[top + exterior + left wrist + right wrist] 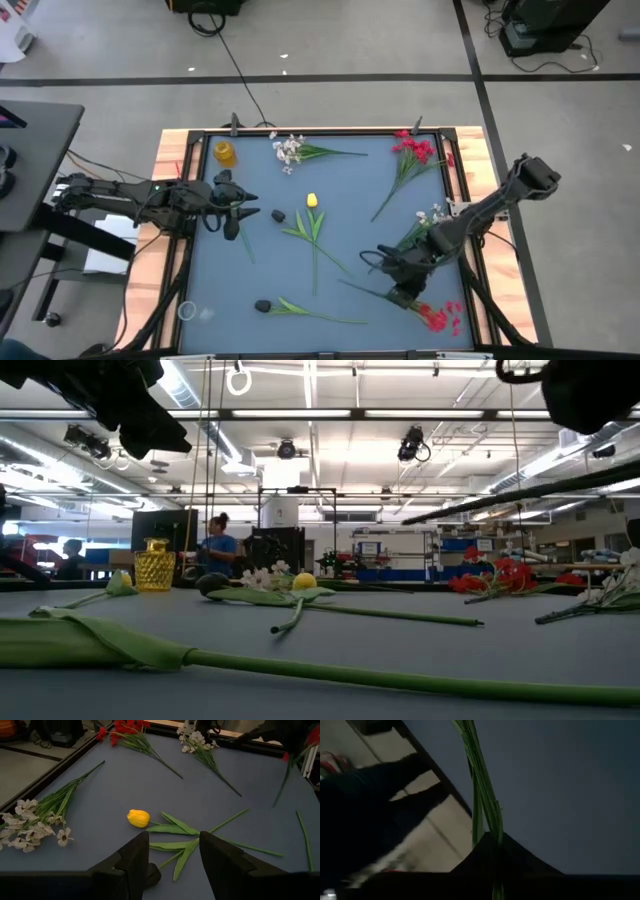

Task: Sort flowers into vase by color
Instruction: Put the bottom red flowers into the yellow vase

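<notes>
Overhead downward; table-level across; both sharing the yellow tulip [312,201]

My left arm reaches in from the left side of the table, low and nearly straight, and my left gripper [238,212] hangs over the left part of the mat with its fingers [135,857] parted and nothing between them. My right arm comes down bent from the right side toward the near right edge, where my right gripper [405,292] is pinched closed on a green stem [482,785].
</notes>
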`<move>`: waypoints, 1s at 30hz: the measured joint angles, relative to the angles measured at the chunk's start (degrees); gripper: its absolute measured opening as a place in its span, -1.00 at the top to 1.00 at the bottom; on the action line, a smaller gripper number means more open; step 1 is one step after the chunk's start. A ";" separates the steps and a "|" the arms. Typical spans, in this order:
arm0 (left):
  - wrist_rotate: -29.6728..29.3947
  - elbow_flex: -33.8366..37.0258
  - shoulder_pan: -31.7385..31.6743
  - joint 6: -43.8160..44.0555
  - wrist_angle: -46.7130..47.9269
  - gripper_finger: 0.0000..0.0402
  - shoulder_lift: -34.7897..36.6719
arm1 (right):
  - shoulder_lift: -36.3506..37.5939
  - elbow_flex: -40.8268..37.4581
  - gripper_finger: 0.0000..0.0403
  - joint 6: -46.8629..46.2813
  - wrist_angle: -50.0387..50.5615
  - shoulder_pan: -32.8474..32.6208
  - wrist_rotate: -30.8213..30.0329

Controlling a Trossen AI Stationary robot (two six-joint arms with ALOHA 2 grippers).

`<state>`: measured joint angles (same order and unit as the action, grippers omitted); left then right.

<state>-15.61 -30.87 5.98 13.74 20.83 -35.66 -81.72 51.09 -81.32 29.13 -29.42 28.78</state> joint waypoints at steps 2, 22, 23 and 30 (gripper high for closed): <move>0.01 0.00 0.00 0.00 -0.01 0.10 -0.02 | 0.29 0.00 0.87 -2.38 -0.46 1.36 2.28; 2.41 -0.04 5.49 -4.44 -20.40 0.10 -13.82 | 0.31 0.02 0.88 -28.95 -25.70 19.73 12.32; 2.43 -0.04 5.98 -5.10 -21.74 0.10 -14.68 | 0.31 0.02 0.88 -29.72 -26.23 20.42 12.04; 2.41 -0.02 7.61 -8.96 -34.39 0.10 -22.22 | 0.29 0.02 0.88 -36.37 -28.18 23.32 9.93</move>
<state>-13.19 -30.89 13.59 4.78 -13.56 -57.88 -81.43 51.11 -117.70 0.94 -6.10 38.72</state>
